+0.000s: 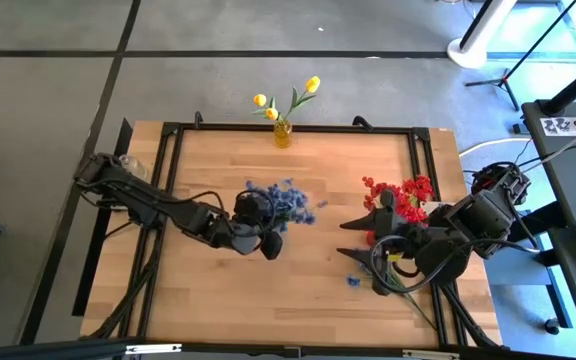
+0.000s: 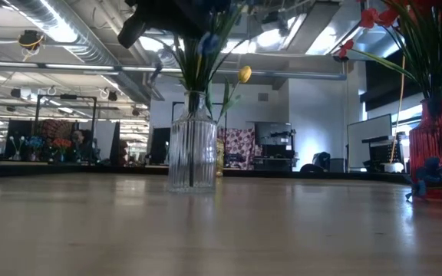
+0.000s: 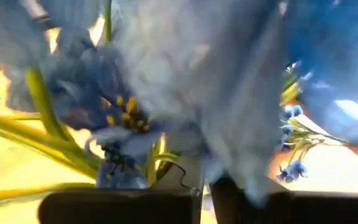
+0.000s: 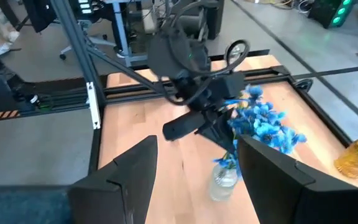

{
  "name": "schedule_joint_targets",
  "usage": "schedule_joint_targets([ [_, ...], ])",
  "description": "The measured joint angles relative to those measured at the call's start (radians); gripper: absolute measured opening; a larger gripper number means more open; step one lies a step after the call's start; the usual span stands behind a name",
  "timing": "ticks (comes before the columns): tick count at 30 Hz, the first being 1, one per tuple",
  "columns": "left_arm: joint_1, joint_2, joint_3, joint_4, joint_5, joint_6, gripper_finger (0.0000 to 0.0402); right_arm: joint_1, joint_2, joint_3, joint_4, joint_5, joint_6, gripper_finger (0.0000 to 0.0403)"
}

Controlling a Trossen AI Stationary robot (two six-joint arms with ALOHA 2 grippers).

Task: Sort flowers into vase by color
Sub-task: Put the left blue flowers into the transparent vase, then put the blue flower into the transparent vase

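Blue flowers [image 1: 286, 203] stand in a ribbed clear vase [image 2: 192, 146] at the table's middle. My left gripper [image 1: 266, 222] is shut, and its tips are buried in that bunch [image 4: 263, 124] from the table's left. Red flowers [image 1: 408, 192] fill a red vase [image 2: 432, 146] on the right. Yellow flowers [image 1: 286, 100] stand in an amber vase [image 1: 283, 135] at the far edge. One loose blue sprig [image 1: 353, 281] lies on the table. Above it my right gripper [image 1: 366, 255] hangs open with nothing between its fingers [image 4: 129, 177]. My left gripper touches the blue blossoms at the top of the bunch [image 3: 229, 168], with pale petals draped over its closed fingertips [image 3: 241, 202]. It comes in slanting downward from the table's left. Petals hide the fingertips, so I cannot tell whether a stem is pinched.
A black frame [image 1: 298, 128] runs around the wooden tabletop. The near left part of the table [image 1: 188, 290] holds only arm cables. The red vase stands close to my right arm.
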Motion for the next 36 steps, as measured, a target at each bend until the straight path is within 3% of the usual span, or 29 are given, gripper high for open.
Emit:
schedule_joint_targets([
  [7, 0.001, -0.063, 0.000, -0.031, 0.059, 0.043, 0.0089, 0.000, 0.000, 0.000, -0.026, -0.035, 0.004, 0.0221],
  [14, -0.028, -0.192, -0.001, -0.039, 0.205, 0.155, 0.0143, 0.000, 0.000, 0.000, -0.075, -0.050, 0.032, 0.0221],
  [21, -0.096, -0.376, -0.001, -0.010, 0.229, 0.271, 0.0141, 0.000, 0.015, -0.026, -0.066, -0.076, 0.045, 0.0221],
  [24, -0.118, -0.432, -0.001, 0.084, 0.221, 0.325, 0.0136, 0.000, 0.016, -0.075, -0.040, -0.091, 0.056, 0.0221],
  [30, -0.138, -0.440, -0.001, 0.359, 0.213, 0.451, 0.0128, 0.000, 0.017, -0.141, 0.048, -0.208, 0.051, 0.0221],
  [36, -0.151, -0.406, -0.001, 0.413, 0.214, 0.492, 0.0125, 0.052, 0.016, -0.145, 0.099, -0.371, 0.205, 0.0221],
])
